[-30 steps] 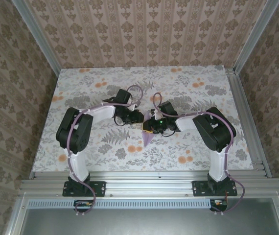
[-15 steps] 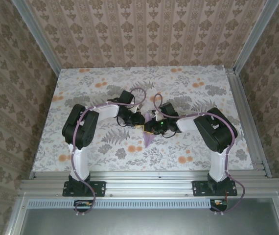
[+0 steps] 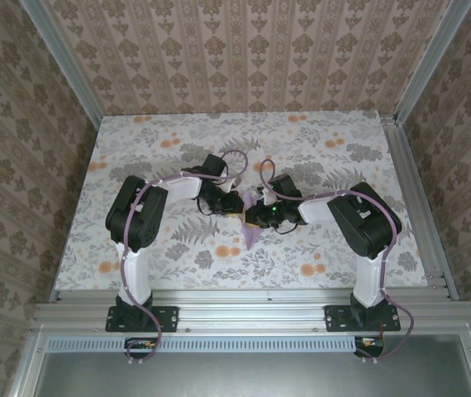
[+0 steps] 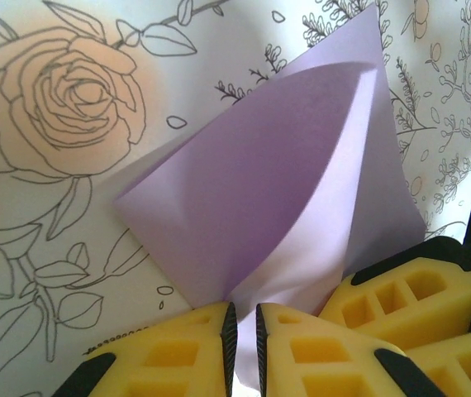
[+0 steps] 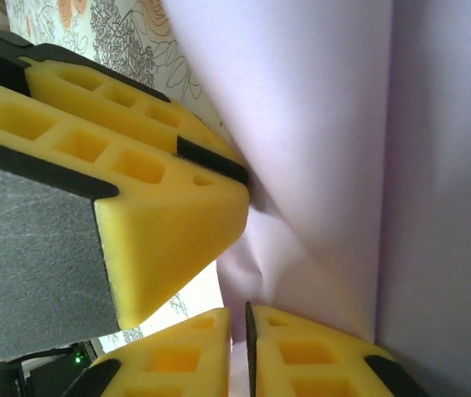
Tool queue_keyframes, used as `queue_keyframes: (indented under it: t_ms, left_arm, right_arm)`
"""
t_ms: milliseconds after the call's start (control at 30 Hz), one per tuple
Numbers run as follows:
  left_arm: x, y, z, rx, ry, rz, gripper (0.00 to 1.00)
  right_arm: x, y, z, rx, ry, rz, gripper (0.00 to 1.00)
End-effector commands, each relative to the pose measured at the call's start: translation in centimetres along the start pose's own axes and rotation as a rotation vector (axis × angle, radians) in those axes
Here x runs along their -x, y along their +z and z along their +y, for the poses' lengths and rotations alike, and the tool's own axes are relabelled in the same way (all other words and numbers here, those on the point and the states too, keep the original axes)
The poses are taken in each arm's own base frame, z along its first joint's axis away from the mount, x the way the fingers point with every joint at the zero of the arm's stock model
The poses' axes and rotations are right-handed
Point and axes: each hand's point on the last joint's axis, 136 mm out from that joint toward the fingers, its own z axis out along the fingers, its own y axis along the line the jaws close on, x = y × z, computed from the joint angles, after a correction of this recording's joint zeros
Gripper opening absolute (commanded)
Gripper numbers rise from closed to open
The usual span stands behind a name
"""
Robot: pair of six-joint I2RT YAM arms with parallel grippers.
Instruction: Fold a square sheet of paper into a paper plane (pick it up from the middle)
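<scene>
The lilac sheet of paper [image 3: 250, 232] is folded and curled to a point, half way to a paper plane, and hangs at the table's middle with its tip toward the near edge. My left gripper [image 3: 236, 203] and right gripper [image 3: 254, 214] meet at its middle. In the left wrist view, the left gripper [image 4: 242, 311] has its yellow jaws pinched on the paper [image 4: 285, 174], with the right gripper's fingers [image 4: 409, 298] beside it. From the right wrist camera, the right gripper [image 5: 237, 314] is shut on the paper's edge [image 5: 326, 124], next to the left gripper's fingers [image 5: 136, 207].
The floral tabletop [image 3: 161, 149] spreads around both arms, framed by aluminium rails [image 3: 409, 190] and patterned walls. A big orange rose print [image 4: 66, 99] lies beside the paper. The two grippers nearly touch each other.
The left arm has swung right toward the centre, and both grippers have narrowed onto the paper. The paper's tip has shifted slightly.
</scene>
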Motion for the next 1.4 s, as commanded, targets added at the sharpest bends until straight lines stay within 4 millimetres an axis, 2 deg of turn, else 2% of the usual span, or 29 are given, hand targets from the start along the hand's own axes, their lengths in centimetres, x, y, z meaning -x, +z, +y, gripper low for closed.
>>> queue_keyframes:
  t_ms: [0,233,500,700,933,1167,1367]
  left_arm:
    - [-1.5,1.0,2.3,0.073,-0.017,0.069,0.18]
    - [-1.8,1.3,3.0,0.108,-0.002,0.092,0.17]
    - [-1.5,1.2,2.7,0.097,0.003,0.085,0.17]
    - [-0.7,0.5,1.0,0.043,0.003,0.053,0.19]
    - [0.7,-2.2,-1.5,0.021,0.016,-0.022,0.27]
    - [-0.9,-4.2,-2.2,0.08,-0.054,-0.048,0.35]
    - [-2.6,-3.5,-1.8,0.078,-0.153,-0.07,0.39]
  right_arm:
    - [-1.5,-0.3,-1.5,-0.06,0.046,0.028,0.15]
    - [-1.9,-0.6,-1.6,-0.068,0.038,0.035,0.11]
    - [-2.0,-0.8,-1.4,-0.062,0.031,0.034,0.13]
    - [-2.3,-0.7,-2.5,-0.112,0.028,0.044,0.12]
    - [-2.5,-0.5,-3.0,-0.123,0.031,0.052,0.09]
    - [-2.3,-0.5,-2.7,-0.115,0.026,0.049,0.08]
    - [-2.2,-0.3,-2.5,-0.098,0.029,0.045,0.08]
